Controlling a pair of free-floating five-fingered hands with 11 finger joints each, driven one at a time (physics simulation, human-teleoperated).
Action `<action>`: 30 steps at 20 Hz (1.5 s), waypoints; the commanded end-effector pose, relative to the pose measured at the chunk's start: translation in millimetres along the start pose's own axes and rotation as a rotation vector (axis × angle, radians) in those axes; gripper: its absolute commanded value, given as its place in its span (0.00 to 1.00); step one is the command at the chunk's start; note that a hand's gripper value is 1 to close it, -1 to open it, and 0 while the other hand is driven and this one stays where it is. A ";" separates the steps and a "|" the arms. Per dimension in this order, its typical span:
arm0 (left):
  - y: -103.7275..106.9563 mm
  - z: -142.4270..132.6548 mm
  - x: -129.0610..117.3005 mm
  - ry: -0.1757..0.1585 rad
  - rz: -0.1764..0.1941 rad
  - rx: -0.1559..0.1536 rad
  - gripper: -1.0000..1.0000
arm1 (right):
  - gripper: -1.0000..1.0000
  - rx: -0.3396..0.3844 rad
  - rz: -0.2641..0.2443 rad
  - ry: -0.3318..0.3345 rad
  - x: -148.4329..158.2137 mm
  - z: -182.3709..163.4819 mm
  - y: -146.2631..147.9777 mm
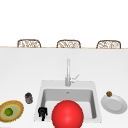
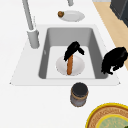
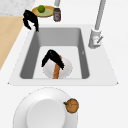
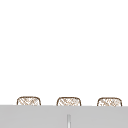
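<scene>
Right hand point(image 2: 73, 50) hangs inside the sink point(image 2: 98, 53), fingers spread open beside the top end of an orange carrot point(image 2: 70, 66), not pinching it. From that hand the carrot runs toward 6 o'clock in the left side view, its lower end resting on a white plate point(image 2: 77, 67) on the basin floor. In the right side view the same hand point(image 3: 52, 58) sits at 11 o'clock from the carrot point(image 3: 56, 72), above the plate point(image 3: 67, 68); the thumb is not closed on the carrot.

Left hand point(image 1: 42, 112) hovers over the sink's front left corner with fingers curled downward, holding nothing; it shows at 3 o'clock of the basin in the left side view point(image 2: 115, 60).

A dark jar point(image 1: 28, 97) stands on the counter at 11 o'clock from the left hand. Beyond it, a woven yellow plate point(image 1: 15, 106) bears a green fruit point(image 1: 9, 111). A large red ball point(image 1: 67, 114) covers the basin's front in the front view. The faucet point(image 1: 68, 72) rises at 12 o'clock of the sink. At 3 o'clock a white dish point(image 1: 116, 105) carries a small brown item point(image 1: 109, 94) on its rim.
</scene>
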 end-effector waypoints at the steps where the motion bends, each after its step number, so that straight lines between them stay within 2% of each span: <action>1: 0.0 0.0 0.0 0.000 0.000 0.000 0.50 | 0.00 -0.003 -0.065 0.032 4.5 -16.8 4.9; 5: 0.0 0.0 0.0 0.000 0.000 0.000 0.50 | 0.00 -0.018 -0.082 0.037 5.8 -45.1 8.0; 10: 0.0 0.0 0.0 0.000 0.000 0.000 0.50 | 0.00 0.009 -0.085 0.055 16.5 -60.7 1.3; 13: 0.0 0.0 0.0 0.000 0.000 0.000 0.50 | 0.00 0.019 -0.088 0.067 16.1 -59.1 -3.2; 17: 0.0 0.0 0.0 0.000 0.000 0.000 0.50 | 0.00 -0.007 -0.070 0.059 18.0 -48.6 8.3; 18: 0.0 0.0 0.0 0.000 0.000 0.000 0.50 | 1.00 -0.013 -0.068 0.061 18.9 -46.7 10.8; 19: 0.0 0.0 0.0 0.000 0.000 0.000 0.50 | 1.00 -0.042 -0.023 0.066 17.2 -38.7 16.4; 20: 0.0 0.0 0.0 0.000 0.000 0.000 0.50 | 1.00 -0.077 -0.004 0.055 17.6 -37.7 14.8; 21: 0.0 0.0 0.0 0.000 0.000 0.000 0.50 | 1.00 -0.121 -0.007 0.051 17.8 -34.2 15.1; 24: 0.0 0.0 0.0 0.000 0.000 0.000 0.50 | 1.00 -0.172 -0.023 0.047 6.5 -28.8 16.2; 30: 0.0 0.0 0.0 0.000 0.000 0.000 0.50 | 1.00 -0.197 -0.040 0.023 10.1 -31.4 8.8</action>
